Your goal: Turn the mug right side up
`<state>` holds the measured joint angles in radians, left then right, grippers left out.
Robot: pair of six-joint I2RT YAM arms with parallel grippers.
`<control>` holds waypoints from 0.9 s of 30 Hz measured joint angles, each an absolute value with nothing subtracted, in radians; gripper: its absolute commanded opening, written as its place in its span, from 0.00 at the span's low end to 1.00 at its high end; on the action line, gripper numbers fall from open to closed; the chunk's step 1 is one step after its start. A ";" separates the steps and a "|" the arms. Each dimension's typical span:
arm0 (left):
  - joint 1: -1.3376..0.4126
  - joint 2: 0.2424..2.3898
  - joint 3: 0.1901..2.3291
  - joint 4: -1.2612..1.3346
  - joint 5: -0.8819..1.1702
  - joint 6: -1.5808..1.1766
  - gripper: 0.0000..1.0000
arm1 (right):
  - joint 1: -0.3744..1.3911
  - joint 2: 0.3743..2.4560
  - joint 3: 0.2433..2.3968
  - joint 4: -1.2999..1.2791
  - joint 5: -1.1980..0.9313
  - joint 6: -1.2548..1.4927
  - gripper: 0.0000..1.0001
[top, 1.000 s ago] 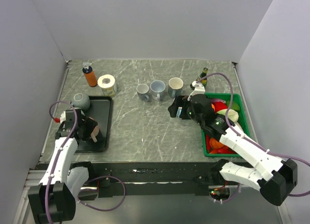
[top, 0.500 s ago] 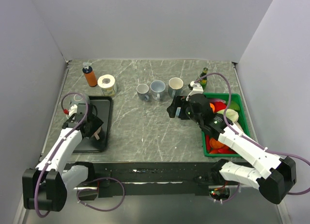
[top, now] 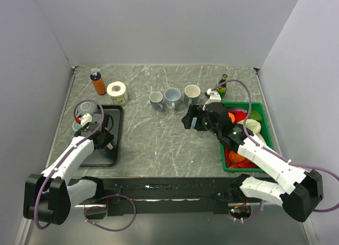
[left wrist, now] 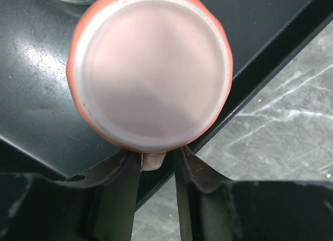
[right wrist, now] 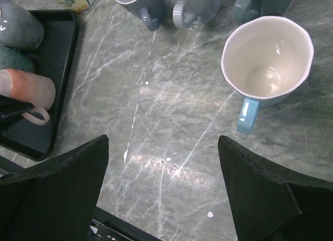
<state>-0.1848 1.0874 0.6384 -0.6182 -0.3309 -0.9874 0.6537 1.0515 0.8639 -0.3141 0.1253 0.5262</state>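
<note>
A salmon-pink ceramic mug [left wrist: 151, 74] stands base-up on the black plastic tray [left wrist: 41, 121] at the table's left side, not yet righted. The left gripper [left wrist: 156, 163] has its jaws narrowed to a slot on either side of the mug's small handle (whether they actually pinch it cannot be told from here). The right gripper [right wrist: 162, 142] hangs wide open and empty over the grey marbled tabletop [right wrist: 171, 111], near a cream mug with a blue handle [right wrist: 266, 56]. By the look of it, the lift and the flip are both left to do.
</note>
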 measured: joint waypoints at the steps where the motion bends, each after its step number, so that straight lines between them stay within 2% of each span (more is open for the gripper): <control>1: -0.188 1.092 0.640 -0.618 -0.339 -0.990 0.34 | 0.654 1.052 0.864 -0.314 0.124 0.526 0.91; 5: -0.197 1.105 0.640 -0.617 -0.360 -0.994 0.31 | 0.653 1.052 0.864 -0.314 0.122 0.526 0.91; 8: -0.199 1.113 0.640 -0.617 -0.368 -1.002 0.15 | 0.652 1.052 0.864 -0.314 0.121 0.526 0.91; 9: -0.200 1.114 0.642 -0.617 -0.369 -1.003 0.02 | 0.652 1.052 0.864 -0.314 0.121 0.526 0.91; 16: -0.210 1.116 0.652 -0.619 -0.375 -1.011 0.01 | 0.651 1.052 0.864 -0.314 0.113 0.526 0.92; 19: -0.218 1.108 0.657 -0.637 -0.374 -1.011 0.01 | 0.651 1.051 0.864 -0.314 0.107 0.526 0.96; 21: -0.229 1.089 0.661 -0.660 -0.363 -1.011 0.01 | 0.650 1.050 0.864 -0.314 0.098 0.525 1.00; 27: -0.292 0.970 0.736 -0.714 -0.301 -1.008 0.01 | 0.650 1.029 0.864 -0.297 0.043 0.511 1.00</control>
<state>-0.2924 0.9703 0.7364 -0.7143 -0.3008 -1.0077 0.6498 1.0286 0.8639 -0.2974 0.0425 0.5114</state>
